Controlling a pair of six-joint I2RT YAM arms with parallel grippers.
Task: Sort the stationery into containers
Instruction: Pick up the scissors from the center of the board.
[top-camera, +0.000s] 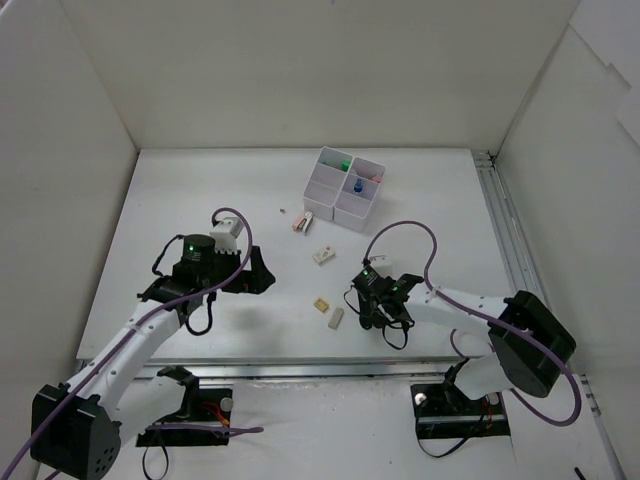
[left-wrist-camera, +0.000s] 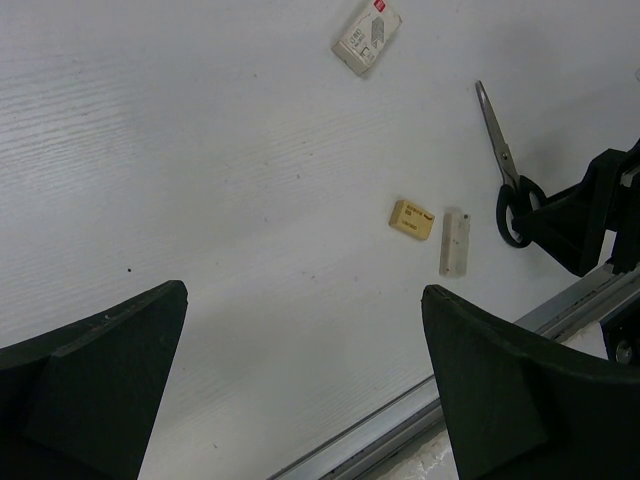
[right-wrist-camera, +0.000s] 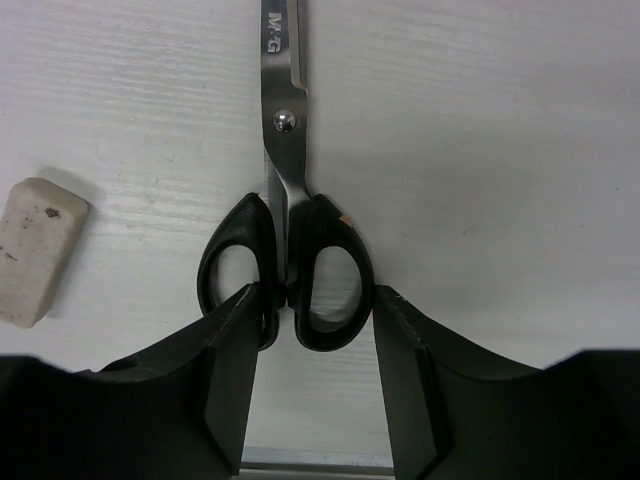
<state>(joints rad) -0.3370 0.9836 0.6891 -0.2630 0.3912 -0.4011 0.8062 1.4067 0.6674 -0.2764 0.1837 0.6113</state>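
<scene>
Right claw (right-wrist-camera: 317, 295) is down over the scissors (right-wrist-camera: 288, 230). My fingers (right-wrist-camera: 235, 380) bracket the two black handle loops, one on each outer side. As far as I can see both are pressed against the loops, so I call it clamped on the handles. The scissors lie flat on the table (right-wrist-camera: 500, 150), near-right of centre, blades together and pointing far. The containers (top-camera: 355, 212) are side by side, at far centre.

Doing it well, my judgement:
- Squeeze evenly so the loops stay together and the blades stay shut.
- Lift straight up. All the blade length hangs past the grip, so expect the tip to droop.
- Hold low on the loops; their rounded plastic could roll out of flat pads.
- The white eraser (right-wrist-camera: 35, 250) sits just left of the handles, so no sideways drag.

Materials: smooth steel blades with a rivet at the pivot, glossy black oval loops, a matte white table with fine grain, a scuffed rounded eraser block.

Left claw (left-wrist-camera: 305, 330) hangs wide apart over bare table, holding nothing.
</scene>
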